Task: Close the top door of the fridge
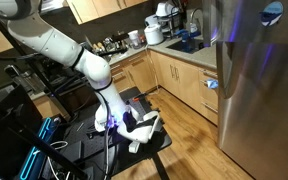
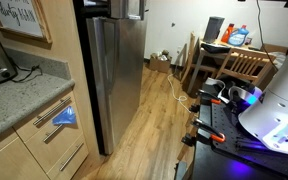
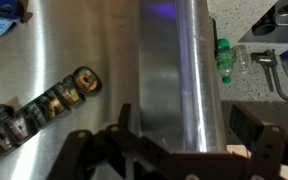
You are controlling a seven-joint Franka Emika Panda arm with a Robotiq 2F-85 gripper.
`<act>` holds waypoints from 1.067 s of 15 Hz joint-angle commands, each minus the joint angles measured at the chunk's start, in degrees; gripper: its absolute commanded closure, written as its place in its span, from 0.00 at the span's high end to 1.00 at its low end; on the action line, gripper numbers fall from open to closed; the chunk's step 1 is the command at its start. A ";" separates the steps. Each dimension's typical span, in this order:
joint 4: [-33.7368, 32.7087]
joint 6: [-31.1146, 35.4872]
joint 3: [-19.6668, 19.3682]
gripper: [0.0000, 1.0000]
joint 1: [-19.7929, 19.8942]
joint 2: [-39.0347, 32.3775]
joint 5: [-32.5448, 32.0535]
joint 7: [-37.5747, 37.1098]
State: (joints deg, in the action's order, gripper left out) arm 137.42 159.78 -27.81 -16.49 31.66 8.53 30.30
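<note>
1. One hand (image 1: 136, 128) hangs open; the wrist view shows its two fingers (image 3: 79, 150) spread wide, holding nothing.
2. One fridge (image 1: 259, 95) stands at 3 o'clock.
3. Its top door (image 1: 249, 22), at 1 o'clock, bears one oval sticker (image 1: 272, 12).

Fridge (image 1: 259, 95), right of frame in an exterior view: brushed steel grey with vertical grain and a violet streak of reflected light near the top; the oval sticker (image 1: 272, 12) at its upper edge is blue and white. Cabinets (image 1: 179, 75) at centre are light honey wood, the arm (image 1: 59, 48) at left is glossy white, and the cloth (image 1: 212, 85) on a cabinet front is pale blue. In an exterior view the countertop (image 2: 19, 95) at left is speckled grey-beige and the floor (image 2: 154, 115) is warm brown planks; in the wrist view the gripper (image 3: 174, 145) at bottom is matt black.
</note>
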 commanded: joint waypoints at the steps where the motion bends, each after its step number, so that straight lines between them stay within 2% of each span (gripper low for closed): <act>1: -1.95 1.38 -1.05 0.99 -1.54 -1.80 2.49 2.31; 4: -2.69 1.14 -1.43 0.72 -1.92 -2.15 3.24 2.30; 11: -4.42 0.80 -2.42 0.19 -2.19 -3.13 4.46 2.52; 12: -4.56 0.75 -2.46 0.16 -2.19 -3.31 4.50 3.36; 16: -5.19 0.75 -2.54 0.16 -2.29 -4.19 4.93 3.36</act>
State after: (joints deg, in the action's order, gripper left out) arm 134.23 159.81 -29.84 -17.90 29.39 10.77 31.47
